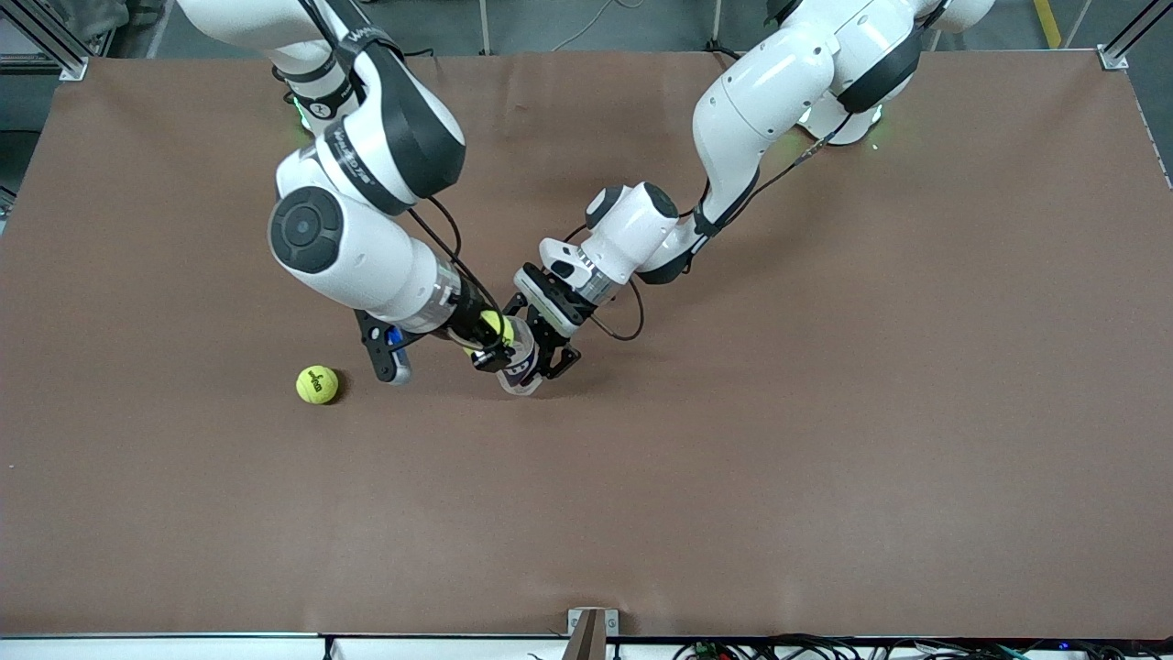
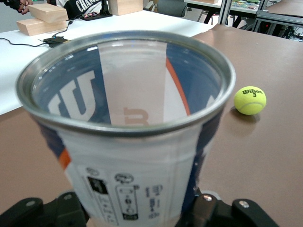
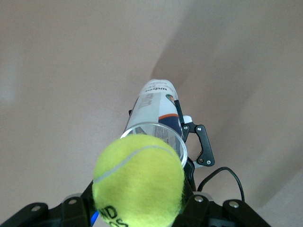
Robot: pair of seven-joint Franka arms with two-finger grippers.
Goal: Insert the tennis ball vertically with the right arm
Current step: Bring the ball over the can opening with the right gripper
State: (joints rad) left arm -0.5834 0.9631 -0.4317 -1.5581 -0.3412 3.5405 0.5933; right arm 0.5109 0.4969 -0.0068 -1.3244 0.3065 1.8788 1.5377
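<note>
The right claw [image 1: 490, 344] is clenched on a yellow-green tennis ball [image 1: 493, 325] and hangs over the middle of the brown table [image 1: 825, 412], with the ball directly above the open mouth of a clear plastic ball can [image 1: 520, 367]. In the right wrist view the tennis ball [image 3: 138, 179] sits between the black fingers [image 3: 199, 208] and covers much of the can's metal rim, though it has not gone inside; the can [image 3: 154, 111] is held tilted under it above the table. The left claw [image 1: 550, 353] grips the can from the side toward the left arm's end of the table, its fingers closed on the can's wall. In the left wrist view the can [image 2: 128, 156] fills the picture, its blue, white and orange label and its bare inside plain to see, held between the black fingers [image 2: 210, 208]. A second tennis ball [image 1: 317, 384] lies on the table well apart from the can, toward the right arm's end; it also shows in the left wrist view [image 2: 250, 100], resting on the brown surface.
</note>
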